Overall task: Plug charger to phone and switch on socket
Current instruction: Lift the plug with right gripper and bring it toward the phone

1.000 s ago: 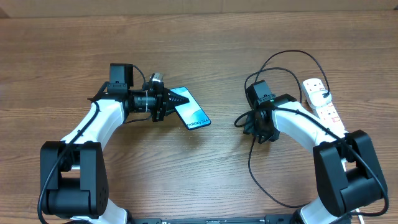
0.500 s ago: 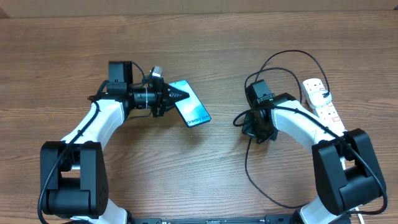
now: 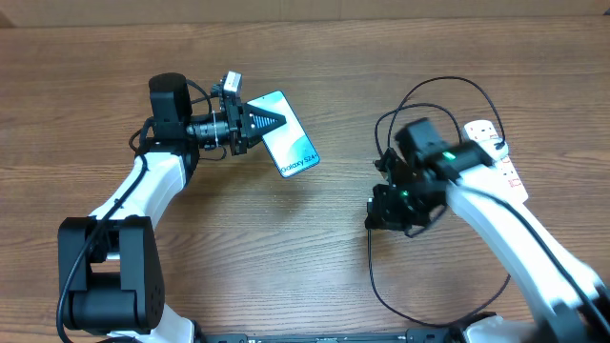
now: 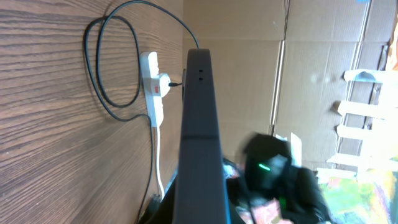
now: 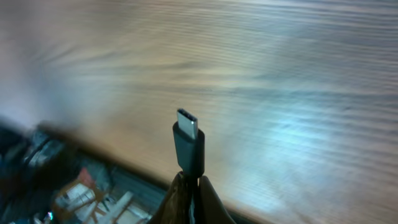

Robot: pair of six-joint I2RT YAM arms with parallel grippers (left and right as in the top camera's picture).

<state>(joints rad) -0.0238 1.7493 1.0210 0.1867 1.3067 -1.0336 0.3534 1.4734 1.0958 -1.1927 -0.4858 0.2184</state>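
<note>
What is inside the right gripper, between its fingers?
The black connector of the charger sticks out of the right gripper, metal tip free. The fingers cover its lower part and the cable.

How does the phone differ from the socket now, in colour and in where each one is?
The phone has a light blue screen with dark edges; the socket is white with red switches. The phone is gripped by the left gripper; the socket lies on the table. Both are long rectangles.

The socket [image 3: 486,129] seems half hidden beneath the blurred right arm [image 3: 505,214]
</note>
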